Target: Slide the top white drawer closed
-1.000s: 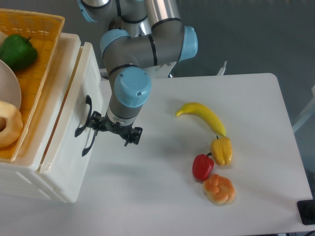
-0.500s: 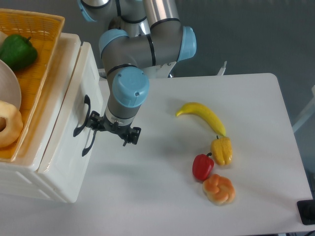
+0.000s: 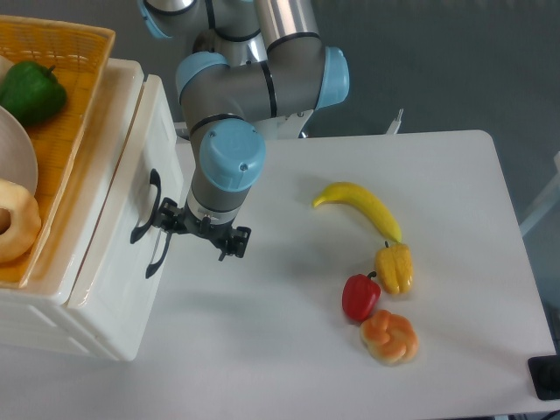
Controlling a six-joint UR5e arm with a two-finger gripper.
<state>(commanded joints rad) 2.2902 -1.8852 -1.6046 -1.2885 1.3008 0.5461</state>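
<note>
No readable text, label, brand, number or sign shows on anything in view.

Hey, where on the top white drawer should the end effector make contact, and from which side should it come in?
Best on the top white drawer is its flat front panel beside the black handle, approached from the table side. The front faces the table and the drawer looks nearly closed, so a push should suit better than a grip. The end effector sits right there already.
</note>
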